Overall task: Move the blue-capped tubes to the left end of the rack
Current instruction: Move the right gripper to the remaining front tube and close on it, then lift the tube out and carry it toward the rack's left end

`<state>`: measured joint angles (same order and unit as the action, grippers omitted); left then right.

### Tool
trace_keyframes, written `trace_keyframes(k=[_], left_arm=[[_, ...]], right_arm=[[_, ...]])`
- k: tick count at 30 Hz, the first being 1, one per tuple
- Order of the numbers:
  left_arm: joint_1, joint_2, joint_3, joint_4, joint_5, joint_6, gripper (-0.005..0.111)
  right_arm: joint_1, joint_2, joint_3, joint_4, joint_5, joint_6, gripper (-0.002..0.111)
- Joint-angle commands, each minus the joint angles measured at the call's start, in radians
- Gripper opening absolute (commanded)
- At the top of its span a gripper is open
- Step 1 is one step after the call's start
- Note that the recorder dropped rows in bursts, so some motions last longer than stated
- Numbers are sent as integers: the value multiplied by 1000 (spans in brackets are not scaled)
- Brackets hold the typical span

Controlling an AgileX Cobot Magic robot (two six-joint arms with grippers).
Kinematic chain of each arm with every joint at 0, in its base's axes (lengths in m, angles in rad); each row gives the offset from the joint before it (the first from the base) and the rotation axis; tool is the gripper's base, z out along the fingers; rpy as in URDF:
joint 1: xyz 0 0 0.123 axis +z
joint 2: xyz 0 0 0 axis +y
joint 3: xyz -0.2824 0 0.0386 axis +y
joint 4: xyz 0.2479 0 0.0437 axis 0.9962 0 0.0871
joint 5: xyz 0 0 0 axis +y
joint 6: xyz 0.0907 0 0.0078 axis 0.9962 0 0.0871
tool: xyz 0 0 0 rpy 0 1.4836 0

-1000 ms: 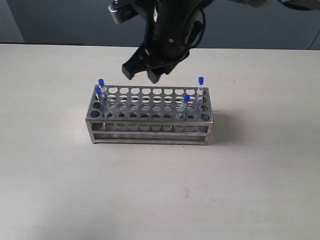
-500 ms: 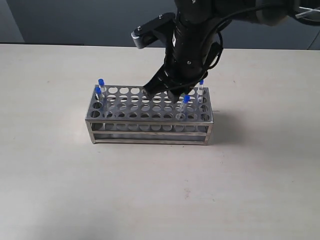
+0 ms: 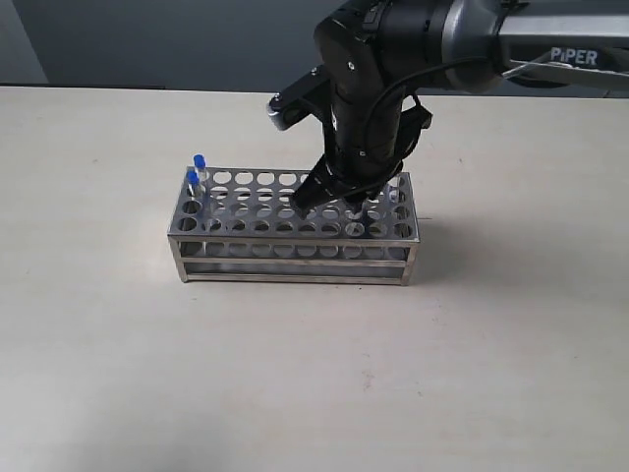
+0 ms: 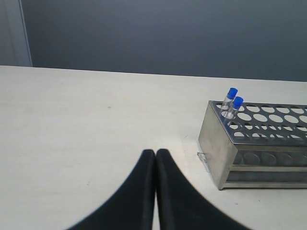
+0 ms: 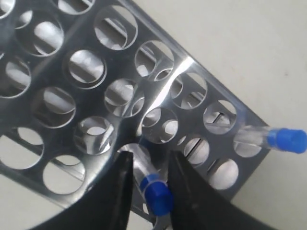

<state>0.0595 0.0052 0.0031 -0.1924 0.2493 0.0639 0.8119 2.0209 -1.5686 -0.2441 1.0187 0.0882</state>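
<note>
The silver rack (image 3: 295, 224) stands mid-table. Two blue-capped tubes (image 3: 196, 169) stand upright in its left end, also shown in the left wrist view as tubes (image 4: 234, 98) in the rack (image 4: 218, 148). My right gripper (image 3: 339, 202) is low over the rack's right part and hides the tubes there in the exterior view. In the right wrist view my right gripper (image 5: 150, 159) is open, its fingers on either side of a blue-capped tube (image 5: 156, 192) that sits in the rack (image 5: 72, 91); another tube (image 5: 283, 140) stands in a corner hole. My left gripper (image 4: 156, 153) is shut and empty, over bare table away from the rack.
The pale table (image 3: 118, 374) stretches around the rack on all sides. A dark wall (image 3: 147, 39) runs behind the table's far edge. The black right arm (image 3: 393, 59) reaches in from the upper right above the rack.
My right gripper has moved right and down from above the rack's back edge to its right part. It now straddles a tube and hides both right-hand tubes in the exterior view.
</note>
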Motion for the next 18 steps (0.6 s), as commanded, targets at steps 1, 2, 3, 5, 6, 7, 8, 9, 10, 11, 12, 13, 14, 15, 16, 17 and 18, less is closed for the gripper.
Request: trace_keyframes(k=[1,2,3,5,6,7,8,9,10,11,12,13,14,15,16,17,18], left_arm=[[-4,-5,-3,0,-9,0,1],[-4,-5,-3,0,-9,0,1],[-4,-5,-3,0,-9,0,1],[-4,-5,-3,0,-9,0,1],[-4,-5,-3,0,-9,0,1],[-4,-5,-3,0,-9,0,1],[-4,-5,-3,0,-9,0,1],[-4,-5,-3,0,-9,0,1],[-4,-5,-3,0,-9,0,1],[-4,-5,-3,0,-9,0,1],[-4,-5,-3,0,-9,0,1],[-4,-5,-3,0,-9,0,1],[-4,-5,-3,0,-9,0,1],[-4,-5,-3,0,-9,0,1],[-4,-5,-3,0,-9,0,1],[-4,-5,-3,0,-9,0,1],[-4,-5,-3,0,-9,0,1]], right_arm=[[-4,17,1,-24,-20,23,0],[-4,12,1,-24,-20,23,0],[-4,5,1,-24,-20,23,0],[-4,-13,1,-24,-18,23,0],[-2,-27,1,-24,-16,23,0],[-2,-43,1,-24,-14,23,0],[-2,-58,1,-24,-12,23,0],[-2,-75,1,-24,-8,23,0],[-2,-88,1,-24,-5,23,0],[-2,-107,1,-24,-1,23,0],[-2,-116,1,-24,-1,23,0],[-2,-130,1,-24,1,23,0],[-2,-143,1,-24,1,23,0],[-2,-154,1,-24,1,23,0],[-2,-164,1,-24,-1,23,0],[-2,-173,1,-24,-1,23,0],[-2,-182,1,-24,-1,23,0]])
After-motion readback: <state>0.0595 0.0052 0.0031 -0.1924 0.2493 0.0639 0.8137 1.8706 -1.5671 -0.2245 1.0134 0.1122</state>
